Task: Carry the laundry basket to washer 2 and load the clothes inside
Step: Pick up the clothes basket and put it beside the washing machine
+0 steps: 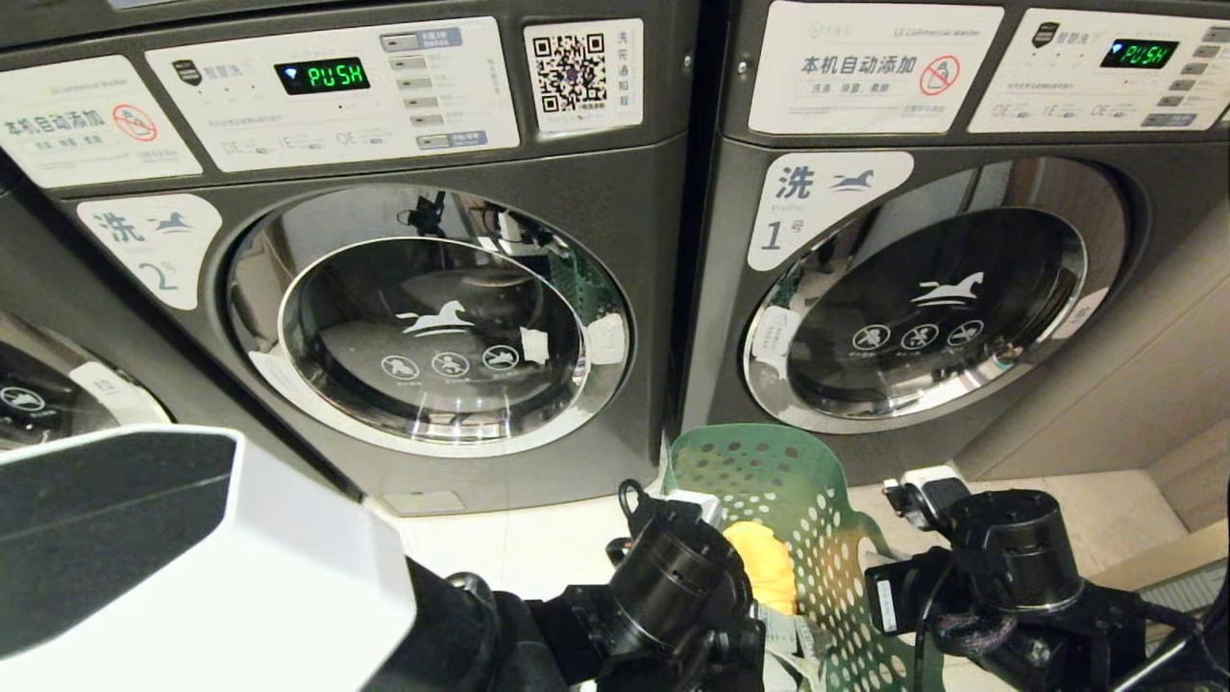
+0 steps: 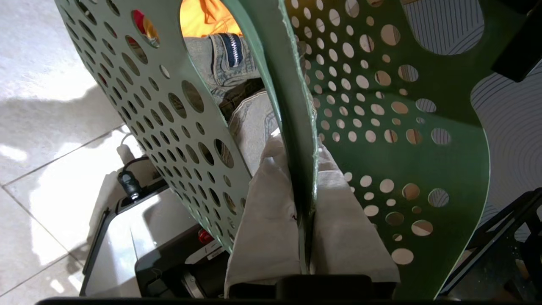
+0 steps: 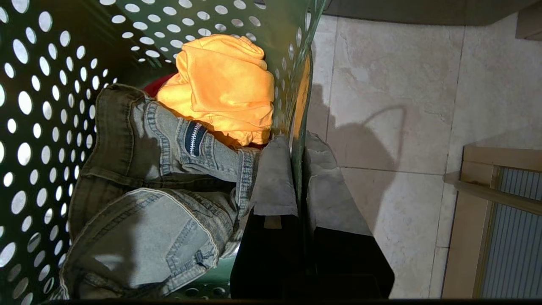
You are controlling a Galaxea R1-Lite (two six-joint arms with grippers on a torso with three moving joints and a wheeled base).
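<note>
Clamping a wall of the dark green perforated plastic laundry basket (image 2: 423,161) between its cloth-padded fingers (image 2: 271,228), the left end effector (image 2: 305,199) is gripping the basket's rim edge-on, and the right end effector (image 3: 297,178) is pinching the opposite wall the same way, its grey-padded fingers (image 3: 275,182) pressed tight on either side of the green plastic. In the head view the basket is hanging between the two black arms at the lower middle of the scene, above the pale tiled floor (image 1: 538,548) and just in front of the gap between two dark grey front-load washers. The washer labelled 2 (image 1: 432,317), with its round chrome-rimmed glass door shut, is standing to the left of the basket, and the like washer labelled 1 (image 1: 922,308) is standing to the right, its door also shut; both green displays are reading PUSH. Inside the basket the small bundle of clothes (image 3: 169,169) is lying against the perforated side: grey denim jeans (image 3: 144,212) with a zip showing, a yellow-orange cloth (image 3: 224,84) bunched beside them, and a sliver of red cloth (image 3: 154,87) peeking out between the two.
</note>
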